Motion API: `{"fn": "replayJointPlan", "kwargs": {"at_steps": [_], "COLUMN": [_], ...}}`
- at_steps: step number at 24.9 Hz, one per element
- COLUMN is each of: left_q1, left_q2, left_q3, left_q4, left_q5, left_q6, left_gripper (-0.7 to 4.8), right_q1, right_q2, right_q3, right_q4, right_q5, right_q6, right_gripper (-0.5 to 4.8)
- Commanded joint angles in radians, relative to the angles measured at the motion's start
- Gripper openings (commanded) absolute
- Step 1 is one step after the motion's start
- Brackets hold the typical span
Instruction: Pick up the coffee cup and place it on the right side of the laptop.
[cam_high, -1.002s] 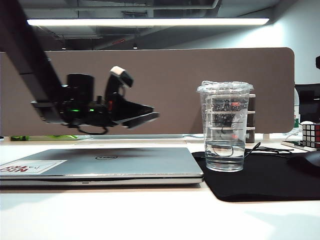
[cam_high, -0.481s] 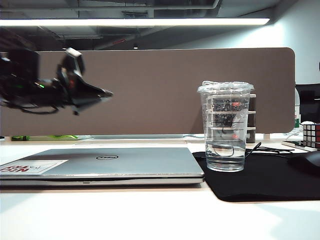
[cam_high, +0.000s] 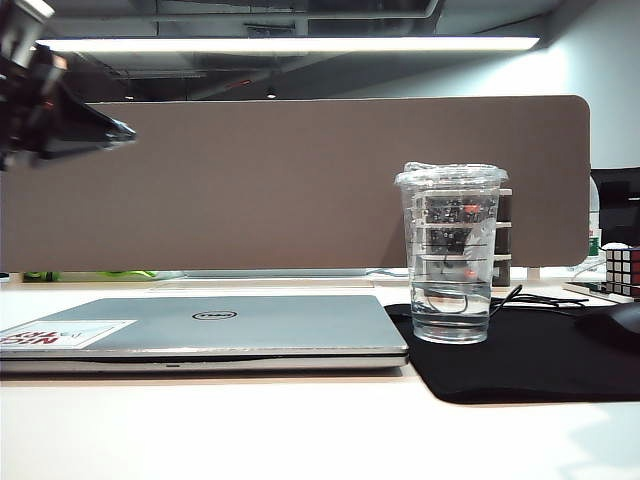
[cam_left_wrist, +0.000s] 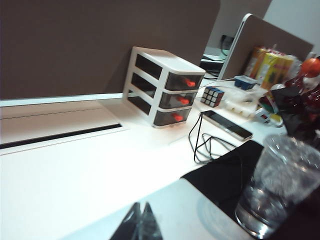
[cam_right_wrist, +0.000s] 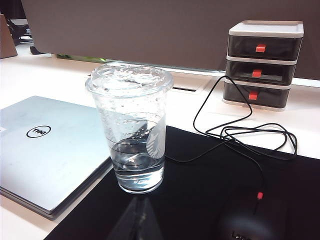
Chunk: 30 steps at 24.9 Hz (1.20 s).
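we see the tall clear plastic coffee cup (cam_high: 449, 255) with its lid standing upright on the black mat (cam_high: 520, 355), just beside the right edge of the closed thin silver-grey laptop (cam_high: 215, 328). our left gripper (cam_high: 100, 132) hangs high at the left, well apart from the cup, its jaws shut and empty. our right gripper (cam_right_wrist: 140, 220) hovers near the cup, jaws together on nothing. we judge the placing done; next calls only for keeping both arms clear of the cup.
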Motion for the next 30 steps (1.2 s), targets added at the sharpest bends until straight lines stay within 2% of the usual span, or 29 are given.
{"fn": "replayJointPlan", "kwargs": {"at_steps": [1,7,8,12,19,21,27,30], "left_q1": [0.0,-0.002,-0.002,-0.001,-0.001,-0.001,-0.001,-0.001], "left_q2": [-0.164,-0.555,-0.592,-0.747,-0.939,-1.017,-1.267,-1.423], "left_q3": [-0.131,-0.399,-0.417,-0.446,-0.446,-0.447,-0.447,-0.447], "left_q4": [0.012,0.003,-0.008,-0.171,-0.379,-0.438,-0.726,-0.896], "left_q5": [-0.113,-0.435,-0.455,-0.517,-0.586,-0.602,-0.63,-0.711], "left_q6": [0.053,0.041,0.04,0.071,0.105,0.128,0.149,0.176], "left_gripper": [-0.05,-0.05,-0.05,-0.05,-0.05,-0.05,-0.05,-0.05], "right_q1": [0.0,0.0,0.0,0.0,0.0,0.0,0.0,0.0], "right_q2": [-0.001,-0.001,-0.001,-0.001,-0.001,-0.001,-0.001,-0.001], "right_q3": [-0.006,-0.006,-0.006,-0.006,-0.006,-0.006,-0.006,-0.006], "right_q4": [0.011,0.011,0.011,0.014,0.014,0.014,0.014,0.015], "right_q5": [0.006,0.143,0.156,0.218,0.343,0.342,0.342,0.344], "right_q6": [-0.003,-0.003,-0.003,-0.003,-0.003,-0.003,-0.003,-0.003], "right_gripper": [-0.01,-0.01,-0.01,-0.01,-0.01,-0.01,-0.01,-0.01]}}
